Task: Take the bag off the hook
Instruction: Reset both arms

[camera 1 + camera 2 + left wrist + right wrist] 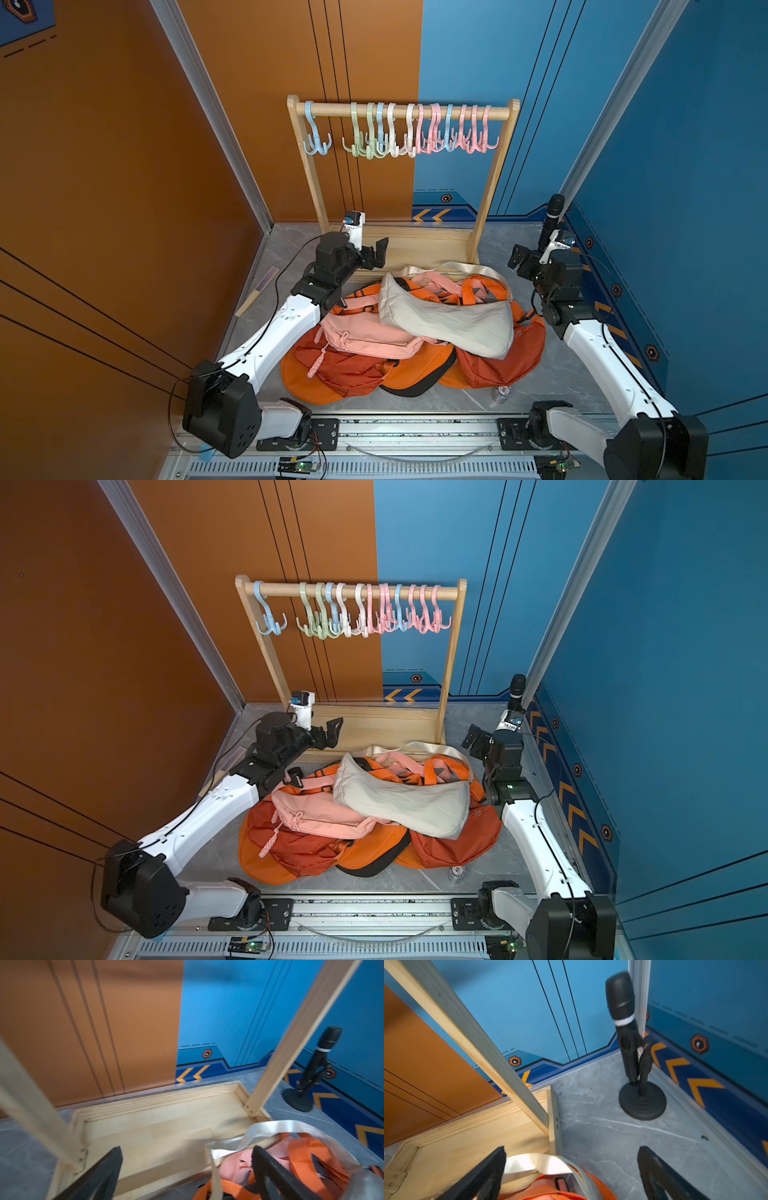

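**Top views.** No bag hangs from any of the hooks [415, 133] on the rail [399, 110]. This holds in both top views. The cream bag [449, 320] lies on the heap on the desk [573, 374], over a pink bag [365, 332] and the orange bags [332, 374]. Its long axis runs across the desk, slanting from near the left hand [376, 253] toward the right arm. The left hand stands with its jaws apart, empty, just behind the heap's left end. The right hand [517, 259] is likewise apart and empty, beside the heap's right end. The bag lies between the two hands and in front of them, about equally near each. Judgement: the removal looks finished, and any further move would be a withdrawal.

**Left wrist.** The left hand [187, 1167] is wide apart with nothing between its jaws. The cream strap [270, 1128] loops over the orange straps [307, 1153] just beyond one fingertip and drapes onto the edge of the rack base [166, 1122]. Judgement: this loop could snag a finger.

**Right wrist.** The right hand [571, 1172] is apart and empty. The strap [533, 1162] lies just below its fingertips. A rack post [467, 1032] rises close by, and a microphone [631, 1043] stands on the desk near the wall.
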{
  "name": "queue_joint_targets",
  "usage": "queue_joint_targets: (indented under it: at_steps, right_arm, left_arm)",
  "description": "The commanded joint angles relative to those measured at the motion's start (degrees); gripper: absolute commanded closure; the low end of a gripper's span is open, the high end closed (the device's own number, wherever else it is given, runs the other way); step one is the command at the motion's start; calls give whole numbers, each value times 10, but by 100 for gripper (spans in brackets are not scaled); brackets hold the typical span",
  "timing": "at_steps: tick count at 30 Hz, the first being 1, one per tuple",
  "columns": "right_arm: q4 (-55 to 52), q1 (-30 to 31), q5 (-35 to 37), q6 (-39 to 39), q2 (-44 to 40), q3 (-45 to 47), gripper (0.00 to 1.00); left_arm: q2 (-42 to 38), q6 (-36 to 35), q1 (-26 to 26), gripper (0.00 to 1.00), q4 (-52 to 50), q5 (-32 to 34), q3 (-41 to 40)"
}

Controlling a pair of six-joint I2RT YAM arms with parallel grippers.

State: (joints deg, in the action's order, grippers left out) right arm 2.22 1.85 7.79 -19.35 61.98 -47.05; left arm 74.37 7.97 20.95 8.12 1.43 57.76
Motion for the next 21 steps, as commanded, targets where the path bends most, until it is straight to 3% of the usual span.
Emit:
queue_joint_targets:
  at_steps: [1,5,9,16,21]
  right_arm:
    - [34,-6,43,60,-18,67,0]
    - [129,-6,92,110,-11,146,0]
    - [150,-18,108,161,32,160,0]
    - [258,-72,54,119,98,201,0]
    - [203,-68,24,131,133,165,0]
  left_arm:
    - [-31,-15,-28,2,-14,52,-56]
    - [-36,-26,-68,2,-28,48,-87]
    - [-11,-50,-108,2,-36,43,-105]
    - [65,-24,-176,2,15,21,-128]
    - [149,-34,-201,2,8,8,-91]
